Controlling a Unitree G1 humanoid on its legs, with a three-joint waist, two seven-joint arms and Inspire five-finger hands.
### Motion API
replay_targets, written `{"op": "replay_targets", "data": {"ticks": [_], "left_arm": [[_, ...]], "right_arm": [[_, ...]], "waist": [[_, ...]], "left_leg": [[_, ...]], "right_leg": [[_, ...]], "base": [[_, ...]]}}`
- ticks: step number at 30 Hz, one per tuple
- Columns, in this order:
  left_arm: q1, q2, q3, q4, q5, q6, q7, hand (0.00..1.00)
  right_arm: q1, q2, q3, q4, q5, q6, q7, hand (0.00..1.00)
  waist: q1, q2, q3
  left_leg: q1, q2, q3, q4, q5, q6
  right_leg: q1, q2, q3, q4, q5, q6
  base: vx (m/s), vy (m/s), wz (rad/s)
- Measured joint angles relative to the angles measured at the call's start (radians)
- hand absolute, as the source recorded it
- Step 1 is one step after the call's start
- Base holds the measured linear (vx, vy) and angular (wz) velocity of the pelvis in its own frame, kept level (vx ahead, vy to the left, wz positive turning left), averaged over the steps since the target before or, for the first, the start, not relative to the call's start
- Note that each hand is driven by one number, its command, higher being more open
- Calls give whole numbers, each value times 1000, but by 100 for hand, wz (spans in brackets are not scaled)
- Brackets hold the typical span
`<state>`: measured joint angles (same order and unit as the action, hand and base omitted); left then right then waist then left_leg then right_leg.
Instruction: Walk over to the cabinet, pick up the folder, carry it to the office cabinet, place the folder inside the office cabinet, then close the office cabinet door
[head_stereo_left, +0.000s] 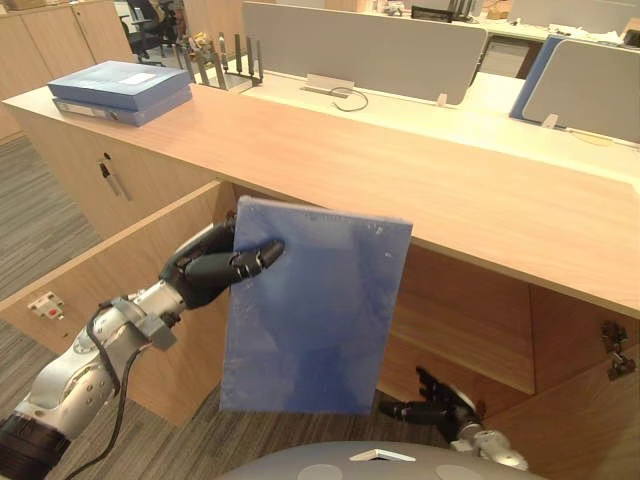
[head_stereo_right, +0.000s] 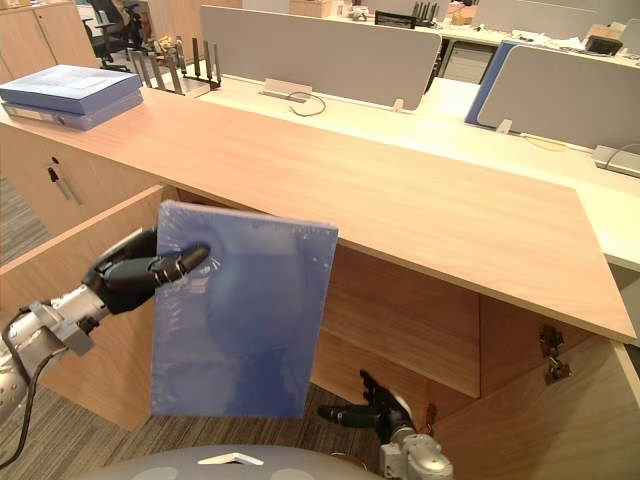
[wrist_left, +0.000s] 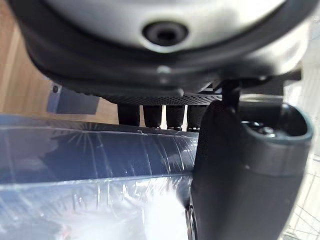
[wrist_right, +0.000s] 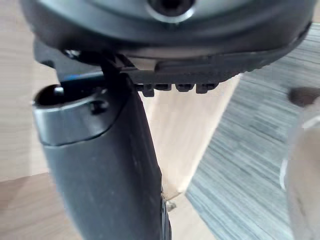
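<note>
Before the office cabinet (head_stereo_left: 450, 190), left hand (head_stereo_left: 205, 270) pinches the folder (head_stereo_left: 315, 310), long axis roughly twelve-to-six; right hand (head_stereo_left: 445, 405) fingers are spread open.

Long cabinet countertop (head_stereo_left: 400, 180) runs across scene, left rear to right front. Folder stack (head_stereo_left: 120, 90) on its far left end; file rack (head_stereo_left: 225, 62) just behind stack. Desk partitions (head_stereo_left: 360, 45) behind countertop. Below countertop, cabinet opening (head_stereo_left: 470, 315); left door (head_stereo_left: 110, 290) swung out at left, right door (head_stereo_left: 580, 420) at right, hinge (head_stereo_left: 617, 352) on it. Folder (head_stereo_left: 315, 310) upright before opening, under countertop edge. Left hand (head_stereo_left: 215, 268) on folder's upper left edge, thumb in front, fingers behind. Right hand (head_stereo_left: 440, 405) low, right of folder's bottom corner, apart from it.
</note>
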<state>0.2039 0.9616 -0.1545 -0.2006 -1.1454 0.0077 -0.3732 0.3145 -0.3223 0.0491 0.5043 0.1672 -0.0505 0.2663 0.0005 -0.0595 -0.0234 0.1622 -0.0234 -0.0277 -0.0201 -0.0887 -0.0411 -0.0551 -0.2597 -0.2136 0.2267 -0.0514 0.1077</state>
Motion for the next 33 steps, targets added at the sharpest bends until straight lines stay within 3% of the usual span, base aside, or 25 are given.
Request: {"op": "replay_targets", "data": {"ticks": [3,6,8,13,16,19,25,28,33], "left_arm": [[52,0,-8,16,-2,20,-17,0],[74,-1,-8,16,-2,20,-20,0],[81,-20,-7,16,-2,21,-25,0],[81,-23,-7,16,-2,21,-32,0],[81,-58,-4,46,-12,19,-48,0],[73,-149,8,132,-37,19,-48,0],[43,-234,10,156,-36,19,-49,0],[11,-254,17,156,-36,15,-49,0],[-2,-265,18,156,-32,14,-58,0]], "right_arm": [[65,-120,-78,-199,80,-16,75,100],[65,-134,-78,-210,89,-17,85,100],[107,-193,-89,-294,200,-16,137,100],[107,-196,-108,-345,256,-19,165,100],[125,-285,-109,-345,423,0,235,100],[131,-334,-102,-342,729,75,309,100],[138,-312,60,-405,995,209,365,100],[145,-289,185,-444,1033,268,387,100],[168,-289,280,-441,1082,322,389,100]], "waist": [[-16,-4,4],[-31,1,6],[-32,17,19],[-34,14,23],[-32,15,24],[-35,11,26],[-31,6,27],[-29,4,27],[-28,1,27]], "left_leg": [[-5,0,29,38,-32,7],[-12,0,30,49,-36,9],[-13,1,33,51,-38,10],[-14,1,35,53,-40,10],[-14,-1,39,53,-43,13],[-14,-1,41,53,-45,12],[-13,1,49,57,-47,10],[-13,2,50,65,-52,9],[-15,2,58,86,-65,9]], "right_leg": [[-6,4,26,2,0,4],[-7,3,27,-1,3,8],[-10,3,28,-1,3,9],[-11,3,30,-1,3,9],[-12,1,40,-1,3,10],[-15,2,42,1,2,12],[-19,6,49,0,2,13],[-15,6,49,0,3,14],[-11,6,56,-1,4,16]], "base": [[4,2,-28],[2,-20,-3],[0,0,0],[0,0,0],[-7,14,-4],[1,5,-1],[14,0,-4],[0,0,0],[-4,6,-4]]}}
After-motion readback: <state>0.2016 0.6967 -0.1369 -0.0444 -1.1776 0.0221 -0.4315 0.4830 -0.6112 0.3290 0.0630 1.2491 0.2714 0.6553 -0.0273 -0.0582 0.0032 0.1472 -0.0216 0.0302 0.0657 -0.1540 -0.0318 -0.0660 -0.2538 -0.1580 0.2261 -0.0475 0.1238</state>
